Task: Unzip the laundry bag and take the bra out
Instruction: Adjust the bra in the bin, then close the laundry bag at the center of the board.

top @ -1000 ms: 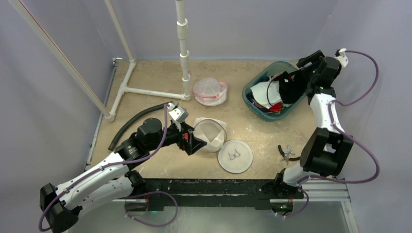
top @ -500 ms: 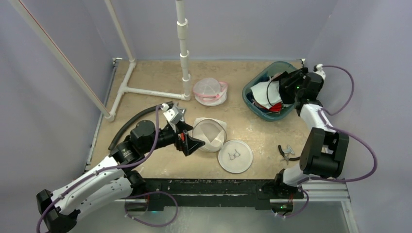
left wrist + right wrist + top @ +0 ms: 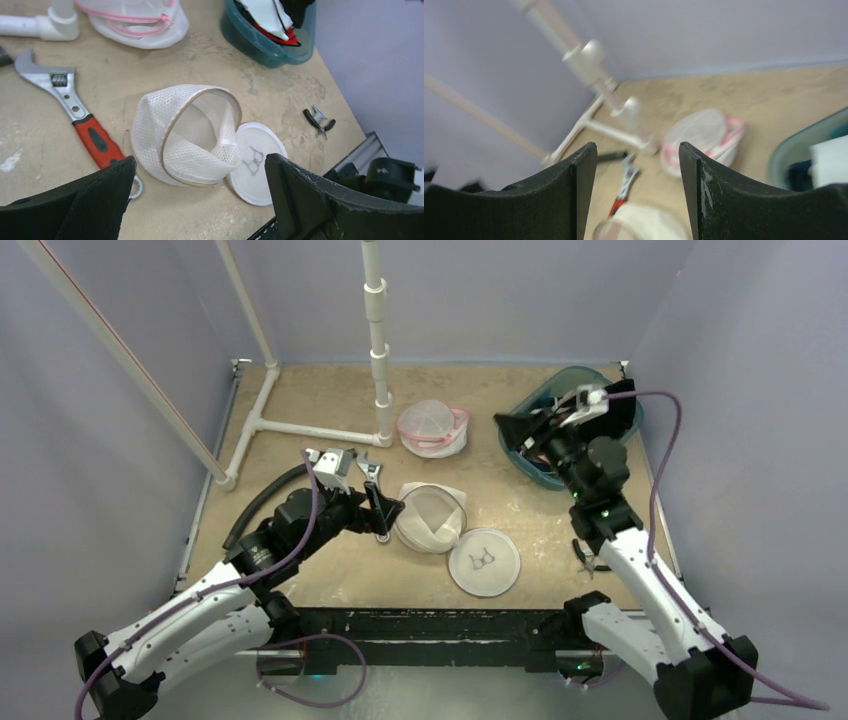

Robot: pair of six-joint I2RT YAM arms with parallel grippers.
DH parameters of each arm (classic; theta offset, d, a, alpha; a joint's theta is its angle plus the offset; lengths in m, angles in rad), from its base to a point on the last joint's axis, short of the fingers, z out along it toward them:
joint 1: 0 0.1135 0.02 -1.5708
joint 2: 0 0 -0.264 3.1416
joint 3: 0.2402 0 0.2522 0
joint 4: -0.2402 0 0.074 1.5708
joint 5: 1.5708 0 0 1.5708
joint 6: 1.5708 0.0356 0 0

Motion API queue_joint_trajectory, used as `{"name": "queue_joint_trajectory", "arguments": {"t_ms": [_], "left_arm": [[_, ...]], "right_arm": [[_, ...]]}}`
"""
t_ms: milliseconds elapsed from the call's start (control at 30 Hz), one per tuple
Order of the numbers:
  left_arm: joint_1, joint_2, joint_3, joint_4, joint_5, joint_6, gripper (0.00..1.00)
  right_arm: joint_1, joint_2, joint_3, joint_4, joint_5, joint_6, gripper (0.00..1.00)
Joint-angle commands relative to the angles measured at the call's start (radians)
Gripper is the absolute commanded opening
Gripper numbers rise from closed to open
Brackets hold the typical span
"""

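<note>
While my left jaws gaped empty beside the bag [image 3: 159,117], my right jaws stood open by the bin [image 3: 262,46].

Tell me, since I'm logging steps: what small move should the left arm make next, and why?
Probably draw the left gripper back from the laundry bag. The bag lies unzipped and looks empty in the wrist view, and the right gripper is open too, holding nothing, so little seems left there.
</note>
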Motion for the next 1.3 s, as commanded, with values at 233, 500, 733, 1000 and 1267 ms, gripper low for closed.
{"name": "queue_joint_trajectory", "arguments": {"t_ms": [233, 500, 733, 1000, 1267], "left_arm": [[-0.003, -0.023, -0.135, 0.052, -0.026, -0.189, 0.93], [-0.188, 0.016, -0.211, 0.149, 0.002, -0.157, 0.92], [-0.594, 0.237, -0.014, 0.095, -0.316, 0.037, 0.97], [-0.759, 0.634, 0.215, 0.053, -0.351, 0.412, 0.90], [-0.712, 0.902, 0.371, 0.048, -0.189, 0.595, 0.74]], "right_arm": [[0.284, -0.185, -0.268, -0.266, 0.113, 0.004, 0.66], [0.283, -0.334, -0.390, -0.619, 0.416, 0.368, 0.67], [0.281, -0.405, -0.392, -0.724, 0.495, 0.497, 0.69], [0.282, -0.393, -0.266, -0.757, 0.575, 0.461, 0.70], [0.282, -0.427, -0.170, -0.789, 0.629, 0.410, 0.71]]}}
